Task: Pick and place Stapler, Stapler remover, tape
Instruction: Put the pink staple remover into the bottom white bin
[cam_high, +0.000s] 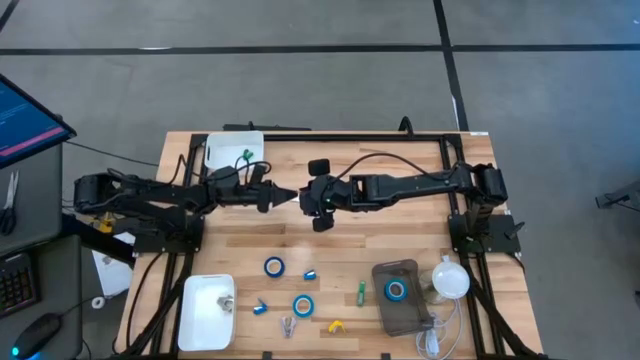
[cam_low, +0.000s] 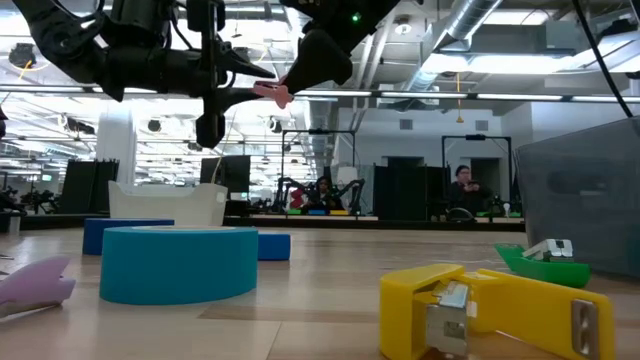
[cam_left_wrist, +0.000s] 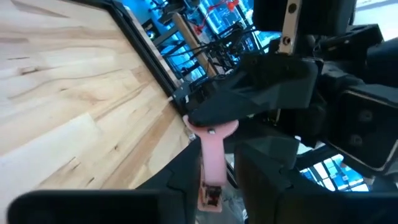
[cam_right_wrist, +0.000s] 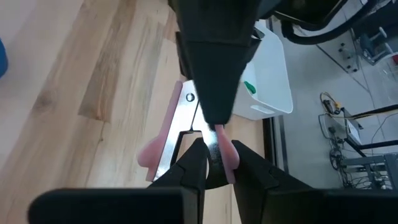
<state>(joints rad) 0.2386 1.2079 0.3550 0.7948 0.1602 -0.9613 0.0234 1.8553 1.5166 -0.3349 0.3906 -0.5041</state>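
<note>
Right now I have both arms meeting mid-air over the wooden surface (cam_high: 400, 225): a handover, I judge. Right gripper (cam_right_wrist: 213, 163) fingers are closed on the pink-handled metal staple remover (cam_right_wrist: 180, 127), and left gripper (cam_left_wrist: 214, 177) fingers pinch it too. Next, one must release. Blue tape rolls (cam_high: 274, 266) wait below.

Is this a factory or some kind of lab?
Probably a robotics lab or test hall: the low view shows exposed ceiling ducts, other robot arms at a bench behind, and a person seated at a workstation.
</note>
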